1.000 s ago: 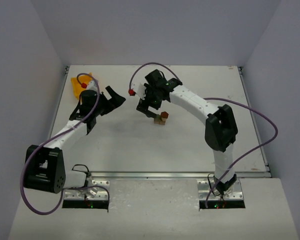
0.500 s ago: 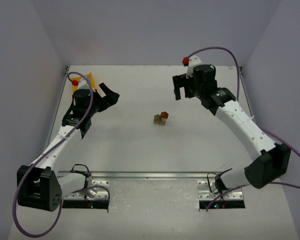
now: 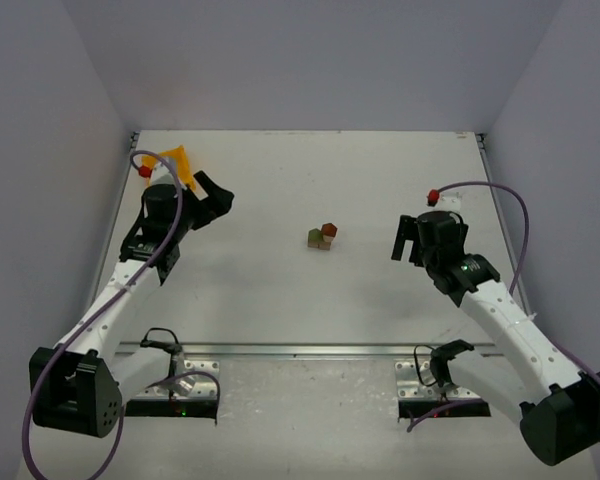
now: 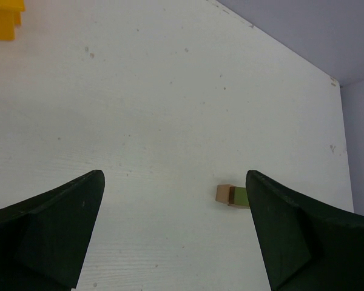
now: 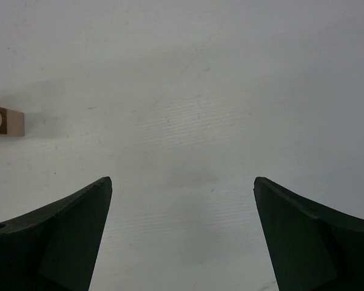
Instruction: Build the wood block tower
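The wood block tower point(image 3: 322, 237) is a small cluster at the table's middle: a dark red piece on top, with olive-green and tan blocks under it. In the left wrist view it shows as a tan and green block point(image 4: 230, 195), partly hidden behind my right finger. My left gripper point(image 3: 214, 200) point(image 4: 174, 179) is open and empty, well to the left of the blocks. Off to their right, my right gripper point(image 3: 406, 242) point(image 5: 182, 182) is also open and empty. A tan block point(image 5: 5, 120) shows at the left edge of the right wrist view.
A yellow plastic bin point(image 3: 178, 160) point(image 4: 3, 15) lies at the far left of the table, just behind the left gripper. White walls close in the table on the left, back and right. A metal rail point(image 3: 330, 350) runs along the near edge.
The right arm has swung away from the blocks, out to the right and back towards its base. The left arm has drawn back a little to the left. The blocks have not moved.
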{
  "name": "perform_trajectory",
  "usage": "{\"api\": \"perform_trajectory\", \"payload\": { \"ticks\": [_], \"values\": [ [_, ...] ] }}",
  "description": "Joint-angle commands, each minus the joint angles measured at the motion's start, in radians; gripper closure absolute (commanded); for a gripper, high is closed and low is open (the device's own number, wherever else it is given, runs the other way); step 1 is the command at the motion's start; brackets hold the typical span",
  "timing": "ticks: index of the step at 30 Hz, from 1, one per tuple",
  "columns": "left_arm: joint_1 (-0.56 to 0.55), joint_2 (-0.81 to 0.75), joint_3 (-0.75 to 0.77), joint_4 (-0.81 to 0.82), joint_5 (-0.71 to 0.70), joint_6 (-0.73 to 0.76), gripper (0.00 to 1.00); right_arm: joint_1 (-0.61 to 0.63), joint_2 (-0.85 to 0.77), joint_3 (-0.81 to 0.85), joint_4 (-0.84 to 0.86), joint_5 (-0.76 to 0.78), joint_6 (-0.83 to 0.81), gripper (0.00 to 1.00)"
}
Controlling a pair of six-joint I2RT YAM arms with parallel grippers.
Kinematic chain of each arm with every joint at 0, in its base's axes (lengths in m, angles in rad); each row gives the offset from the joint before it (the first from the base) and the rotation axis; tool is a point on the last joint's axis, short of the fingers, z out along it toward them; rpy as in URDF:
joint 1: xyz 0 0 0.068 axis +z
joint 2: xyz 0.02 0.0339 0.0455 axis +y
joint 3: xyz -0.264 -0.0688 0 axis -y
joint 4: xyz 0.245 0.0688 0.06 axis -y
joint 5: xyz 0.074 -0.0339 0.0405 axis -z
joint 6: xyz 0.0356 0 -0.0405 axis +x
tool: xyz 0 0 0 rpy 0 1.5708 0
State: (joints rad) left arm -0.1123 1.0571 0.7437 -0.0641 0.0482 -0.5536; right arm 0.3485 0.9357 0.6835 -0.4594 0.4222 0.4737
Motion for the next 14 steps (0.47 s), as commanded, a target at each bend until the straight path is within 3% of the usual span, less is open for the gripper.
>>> {"api": "perform_trajectory", "payload": {
  "ticks": [1,14],
  "values": [
    [0.005,-0.056,-0.009,0.001,-0.042,0.017,0.0,-0.001,-0.039,0.048,-0.013,0.112,0.127,0.01],
    [0.005,-0.163,-0.043,-0.01,-0.152,0.005,0.0,0.0,-0.153,0.004,0.05,0.124,0.111,0.01]
  ]
}}
